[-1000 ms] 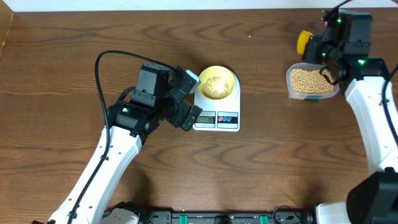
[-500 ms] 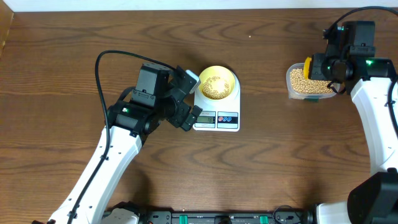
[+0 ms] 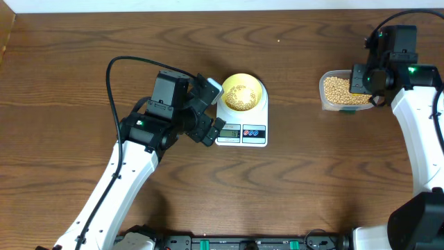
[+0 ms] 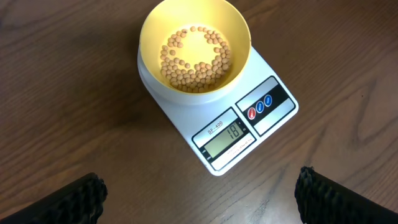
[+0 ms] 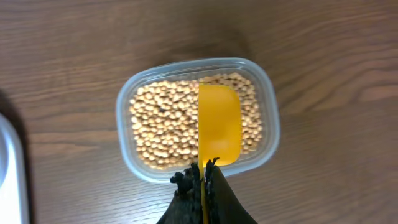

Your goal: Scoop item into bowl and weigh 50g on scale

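the bowl (image 4: 151, 32), holding a thin layer of beans (image 4: 193, 59), is set on the scale (image 4: 179, 114) at mid-desk (image 3: 312, 173); 18 is shown on the display (image 4: 227, 133). the left fingers (image 4: 74, 200) are spread apart beside the scale, nothing held. the right fingers (image 5: 186, 205) are clamped on the handle of the scoop (image 5: 219, 124), which is held over the bean-filled container (image 5: 124, 127).

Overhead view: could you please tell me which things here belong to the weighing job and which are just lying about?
Belong to the job: beans, in the bowl and in the clear container; scale, reading 18; yellow scoop, held by the right hand.
Just there: the left arm's black cable; the wooden table.
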`<state>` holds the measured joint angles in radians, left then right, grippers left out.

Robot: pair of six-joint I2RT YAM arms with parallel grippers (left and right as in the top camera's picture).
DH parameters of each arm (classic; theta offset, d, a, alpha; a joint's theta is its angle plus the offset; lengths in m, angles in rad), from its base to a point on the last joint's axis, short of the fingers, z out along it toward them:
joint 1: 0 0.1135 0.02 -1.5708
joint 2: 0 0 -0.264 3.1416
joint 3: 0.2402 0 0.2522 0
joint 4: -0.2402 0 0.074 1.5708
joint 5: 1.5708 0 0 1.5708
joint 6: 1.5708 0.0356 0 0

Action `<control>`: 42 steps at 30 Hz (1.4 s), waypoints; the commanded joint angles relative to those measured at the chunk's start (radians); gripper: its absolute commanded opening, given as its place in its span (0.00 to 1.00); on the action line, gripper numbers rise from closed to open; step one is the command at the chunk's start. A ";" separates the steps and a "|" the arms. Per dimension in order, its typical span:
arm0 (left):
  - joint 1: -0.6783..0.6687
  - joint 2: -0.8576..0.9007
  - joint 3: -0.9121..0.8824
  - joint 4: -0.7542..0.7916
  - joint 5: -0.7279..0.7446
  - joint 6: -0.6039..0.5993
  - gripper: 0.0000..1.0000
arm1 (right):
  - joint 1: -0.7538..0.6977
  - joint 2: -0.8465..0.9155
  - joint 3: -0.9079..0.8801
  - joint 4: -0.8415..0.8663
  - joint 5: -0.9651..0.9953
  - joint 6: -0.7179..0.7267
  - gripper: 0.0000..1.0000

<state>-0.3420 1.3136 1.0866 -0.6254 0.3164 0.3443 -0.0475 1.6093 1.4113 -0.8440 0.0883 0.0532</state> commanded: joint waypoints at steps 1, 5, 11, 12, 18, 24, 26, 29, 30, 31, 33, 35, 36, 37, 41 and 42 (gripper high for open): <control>0.004 -0.007 -0.003 -0.002 0.012 0.003 0.99 | 0.000 0.023 -0.002 0.003 0.048 -0.025 0.01; 0.004 -0.007 -0.003 -0.002 0.012 0.003 0.99 | 0.000 0.071 -0.002 0.007 0.047 -0.025 0.01; 0.004 -0.007 -0.003 -0.002 0.012 0.003 0.99 | 0.000 0.111 -0.002 0.016 0.017 -0.025 0.01; 0.004 -0.007 -0.003 -0.002 0.012 0.003 0.99 | 0.000 0.111 -0.002 0.016 0.010 -0.025 0.01; 0.004 -0.007 -0.003 -0.002 0.012 0.003 0.99 | 0.000 0.112 -0.008 0.010 -0.047 -0.027 0.01; 0.004 -0.007 -0.003 -0.002 0.012 0.003 0.99 | 0.000 0.112 -0.031 0.008 -0.073 -0.033 0.01; 0.004 -0.007 -0.003 -0.002 0.012 0.003 0.99 | 0.000 0.112 -0.038 0.008 -0.073 -0.033 0.01; 0.004 -0.007 -0.003 -0.002 0.012 0.003 0.99 | 0.000 0.112 -0.049 0.010 -0.081 -0.034 0.01; 0.004 -0.007 -0.003 -0.002 0.012 0.003 0.99 | 0.000 0.112 -0.053 0.011 -0.094 -0.037 0.01; 0.004 -0.007 -0.003 -0.002 0.012 0.003 0.99 | 0.000 0.112 -0.056 0.013 -0.115 -0.045 0.01; 0.004 -0.007 -0.003 -0.002 0.012 0.003 0.99 | 0.000 0.112 -0.060 0.015 -0.142 -0.052 0.01; 0.004 -0.007 -0.003 -0.002 0.012 0.003 0.99 | 0.000 0.112 -0.060 0.018 -0.160 -0.051 0.01; 0.004 -0.007 -0.003 -0.002 0.012 0.003 0.99 | -0.001 0.112 -0.060 0.021 -0.177 -0.051 0.01; 0.004 -0.007 -0.003 -0.002 0.012 0.003 0.99 | -0.002 0.112 -0.060 0.024 -0.195 -0.051 0.01; 0.004 -0.007 -0.003 -0.002 0.012 0.003 0.99 | -0.013 0.112 -0.060 0.025 -0.256 -0.052 0.01; 0.004 -0.007 -0.003 -0.002 0.012 0.003 0.99 | -0.018 0.112 -0.061 0.025 -0.271 -0.051 0.01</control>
<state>-0.3420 1.3136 1.0866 -0.6254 0.3164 0.3443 -0.0536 1.7180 1.3579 -0.8188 -0.0895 0.0143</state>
